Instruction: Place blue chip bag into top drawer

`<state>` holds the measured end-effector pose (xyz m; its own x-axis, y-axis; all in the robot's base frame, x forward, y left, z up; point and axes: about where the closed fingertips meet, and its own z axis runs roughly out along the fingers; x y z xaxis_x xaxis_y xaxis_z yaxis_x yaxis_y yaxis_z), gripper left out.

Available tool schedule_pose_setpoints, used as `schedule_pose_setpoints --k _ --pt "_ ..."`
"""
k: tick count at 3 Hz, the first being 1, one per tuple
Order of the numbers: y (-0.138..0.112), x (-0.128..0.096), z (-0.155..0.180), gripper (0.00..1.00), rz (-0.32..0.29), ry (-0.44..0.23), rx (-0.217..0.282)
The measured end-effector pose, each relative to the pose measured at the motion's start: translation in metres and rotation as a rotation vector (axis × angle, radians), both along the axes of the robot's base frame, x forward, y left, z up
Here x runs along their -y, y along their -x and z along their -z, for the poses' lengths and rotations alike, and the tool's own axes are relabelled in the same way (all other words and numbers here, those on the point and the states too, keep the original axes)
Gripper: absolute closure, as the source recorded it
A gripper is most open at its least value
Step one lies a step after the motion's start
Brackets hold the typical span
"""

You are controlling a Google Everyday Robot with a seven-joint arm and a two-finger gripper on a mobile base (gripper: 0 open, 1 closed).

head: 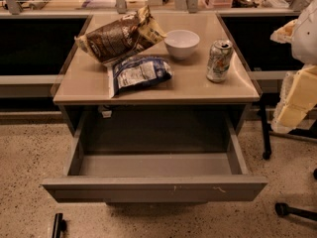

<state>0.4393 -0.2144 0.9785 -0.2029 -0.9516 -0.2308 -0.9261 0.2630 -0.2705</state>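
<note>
The blue chip bag [137,73] lies flat on the beige cabinet top [198,86], left of centre near the front edge, with its white label panel facing up. The top drawer [153,186] is pulled wide open below it, and its grey inside is bare. My gripper [292,108] hangs at the right edge of the view, beside the cabinet's right side and well above the cabinet top. It is well apart from the bag and holds nothing that shows.
A larger brown-and-yellow chip bag [119,34] lies behind the blue one. A white bowl [182,42] and a soda can [219,60] stand to the right on the top. Chair legs and casters [282,209] are on the speckled floor at right.
</note>
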Motion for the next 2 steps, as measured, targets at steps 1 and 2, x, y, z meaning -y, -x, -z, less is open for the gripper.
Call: schedule_pose_setpoints --k 1,2 --pt "0.0 0.0 0.0 0.0 0.0 0.0 0.0" --pt "-0.0037 -0.0042 -0.0012 0.0 -0.002 -0.019 0.035"
